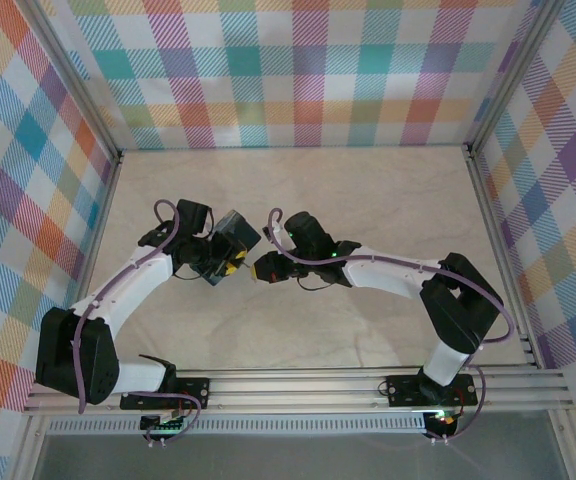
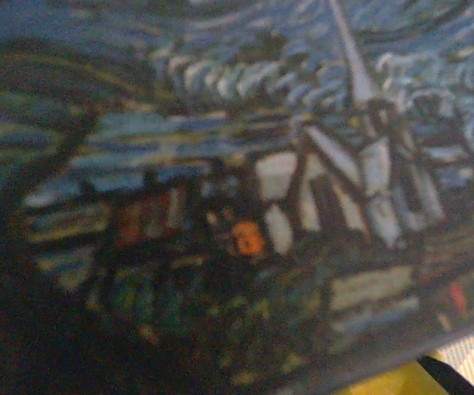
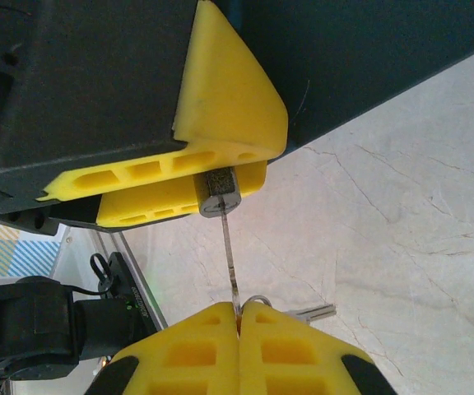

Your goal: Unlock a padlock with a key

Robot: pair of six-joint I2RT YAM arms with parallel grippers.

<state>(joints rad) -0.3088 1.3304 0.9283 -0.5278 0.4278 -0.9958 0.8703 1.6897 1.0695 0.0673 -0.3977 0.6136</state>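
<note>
The small grey padlock (image 3: 218, 192) sits pinched between the yellow fingers (image 3: 229, 107) of my left gripper (image 3: 245, 169), its keyhole face turned toward the right wrist camera. My right gripper (image 3: 239, 317) is shut on the bow of the thin key (image 3: 230, 255), and the blade's tip meets the keyhole. A key ring (image 3: 256, 300) and a second key (image 3: 315, 312) hang beside the right fingers. From above, the two grippers (image 1: 230, 268) (image 1: 265, 267) meet tip to tip mid-table; the padlock and key are too small to make out there.
A dark blue swirl-patterned box (image 1: 236, 238) rests against the left gripper, and its painted side (image 2: 237, 164) lies blurred right in front of the left wrist camera. Pale marble tabletop (image 1: 298, 190) lies around, with plaid walls (image 1: 298, 80) on three sides.
</note>
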